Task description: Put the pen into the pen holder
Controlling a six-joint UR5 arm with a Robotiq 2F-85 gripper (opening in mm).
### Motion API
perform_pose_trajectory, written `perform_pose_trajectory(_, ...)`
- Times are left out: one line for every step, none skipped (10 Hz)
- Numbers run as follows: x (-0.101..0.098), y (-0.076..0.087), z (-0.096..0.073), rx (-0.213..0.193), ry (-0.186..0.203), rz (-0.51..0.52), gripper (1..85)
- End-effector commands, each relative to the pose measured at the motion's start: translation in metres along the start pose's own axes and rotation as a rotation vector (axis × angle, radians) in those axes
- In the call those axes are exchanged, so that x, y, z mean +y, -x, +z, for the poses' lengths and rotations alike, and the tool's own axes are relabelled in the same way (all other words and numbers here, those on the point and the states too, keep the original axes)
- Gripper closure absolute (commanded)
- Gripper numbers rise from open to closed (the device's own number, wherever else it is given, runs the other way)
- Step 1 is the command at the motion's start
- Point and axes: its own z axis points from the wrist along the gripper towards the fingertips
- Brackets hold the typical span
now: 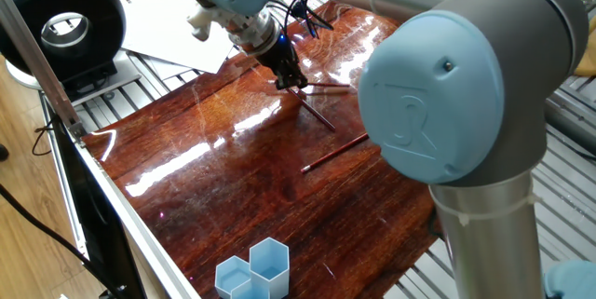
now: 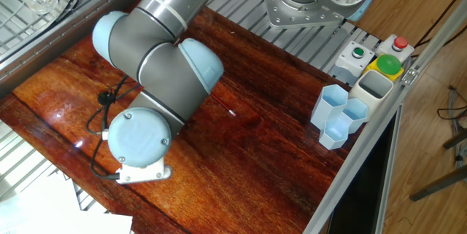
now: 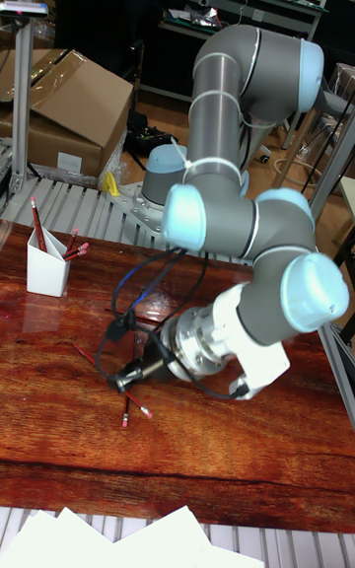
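– Reddish wood counter (image 1: 214,178), arm bent right over it. The hand (image 1: 291,81) is down where two pens cross: the level pen (image 1: 328,85) runs off toward 3 o'clock and the slanted pen (image 1: 318,115) toward 5 o'clock. A loose pen (image 1: 333,153) lies apart from them, further toward 5. Has it actually got one? The fingertips are just a dark blob to me.

– Honestly can't tell if it's clenched or released; none of the views show the gap. Since the two touch where they cross, I'd want the fingers square across just one shaft, a bit off the crossing, so the other doesn't get dragged or pinched along. Squeeze, then lift straight up and check that only one comes.

– And the target?

– The white pen holder (image 3: 45,272), in the tall view, near the counter's edge at about 10 o'clock from the hand, well apart. It already has a few pens in it. Not the blue honeycomb cups (image 1: 253,269). I'd tip the pen near upright before lowering it, and aim for the open side away from those sticking out.
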Motion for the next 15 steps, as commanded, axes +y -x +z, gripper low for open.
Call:
perform_pose_trajectory(-0.01,-0.032,-0.04,0.001,0.007,0.028,84.7)
perform_pose_trajectory(-0.018,-0.046,-0.056,-0.01,0.015,0.032,84.7)
perform_pose_trajectory(-0.028,-0.063,-0.07,-0.011,0.022,0.043,84.7)
perform_pose_trajectory(-0.035,-0.082,-0.082,-0.011,0.046,0.059,84.7)
perform_pose_trajectory(-0.042,-0.105,-0.092,-0.02,0.077,0.079,84.7)
perform_pose_trajectory(-0.046,-0.121,-0.099,-0.039,0.105,0.115,84.7)
perform_pose_trajectory(-0.047,-0.132,-0.105,-0.065,0.146,0.144,84.7)
perform_pose_trajectory(-0.042,-0.126,-0.11,-0.142,0.218,0.19,84.7)
perform_pose_trajectory(-0.048,-0.114,-0.111,-0.192,0.241,0.207,84.7)
perform_pose_trajectory(-0.043,-0.107,-0.114,-0.215,0.267,0.223,84.7)
perform_pose_trajectory(-0.042,-0.099,-0.116,-0.241,0.281,0.262,84.7)
perform_pose_trajectory(-0.043,-0.093,-0.118,-0.262,0.285,0.3,84.7)
perform_pose_trajectory(-0.052,-0.083,-0.119,-0.301,0.262,0.336,84.7)
perform_pose_trajectory(-0.062,-0.074,-0.12,-0.337,0.236,0.38,84.7)
perform_pose_trajectory(-0.072,-0.073,-0.119,-0.348,0.203,0.397,84.7)
